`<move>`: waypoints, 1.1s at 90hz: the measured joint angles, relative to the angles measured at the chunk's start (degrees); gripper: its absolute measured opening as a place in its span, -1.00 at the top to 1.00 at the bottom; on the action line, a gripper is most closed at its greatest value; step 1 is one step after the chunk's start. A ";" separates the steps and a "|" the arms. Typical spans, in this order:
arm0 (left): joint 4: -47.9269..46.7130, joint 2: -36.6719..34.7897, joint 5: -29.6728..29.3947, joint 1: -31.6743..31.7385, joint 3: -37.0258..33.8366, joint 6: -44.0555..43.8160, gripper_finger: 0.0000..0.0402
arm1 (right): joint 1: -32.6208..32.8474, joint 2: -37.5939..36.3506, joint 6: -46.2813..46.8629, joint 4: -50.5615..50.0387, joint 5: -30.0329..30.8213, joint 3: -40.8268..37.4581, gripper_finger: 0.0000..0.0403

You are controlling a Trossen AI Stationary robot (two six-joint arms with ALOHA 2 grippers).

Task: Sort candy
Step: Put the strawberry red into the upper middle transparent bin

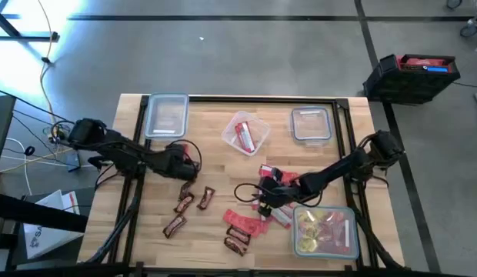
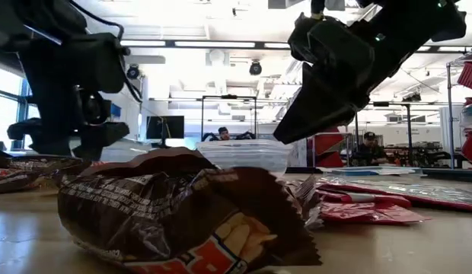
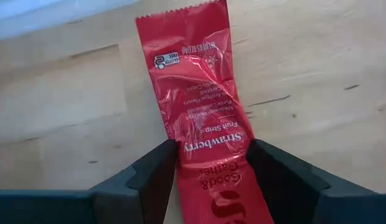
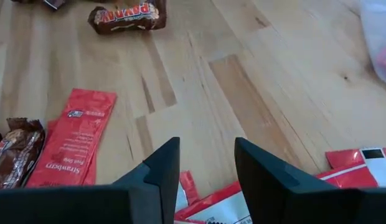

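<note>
Between my left gripper's (image 3: 208, 180) fingers: one red strawberry strip (image 3: 202, 118), pinched at its lower half, the rest hanging free over the bare wooden table (image 3: 317, 68) left of centre. My right gripper (image 4: 205, 171): fingers spread, holding nothing, low over the red packets (image 1: 273, 192) at centre right. Brown bars (image 1: 185, 204) lay near my left gripper; yellow sweets sat in the near right container (image 1: 325, 231). Risk, as I judged it: the slick wrapper slipping out, the grip being narrow.

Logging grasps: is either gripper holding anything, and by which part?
The left gripper holds a red strawberry packet across its middle. The right gripper is open, holding nothing.
</note>
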 joint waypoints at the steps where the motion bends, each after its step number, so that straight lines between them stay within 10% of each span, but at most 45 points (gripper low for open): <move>1: 0.12 0.11 0.02 0.09 0.00 0.17 0.02 | -0.01 0.00 -0.01 0.01 -0.01 0.00 0.39; 62: 13.26 0.66 -1.50 0.50 -0.35 14.26 0.74 | 1.24 0.01 0.95 0.76 -2.41 0.20 0.39; 99: 46.48 0.78 -0.94 -0.32 -0.48 36.52 0.96 | 1.56 0.00 2.42 0.19 0.01 0.15 0.39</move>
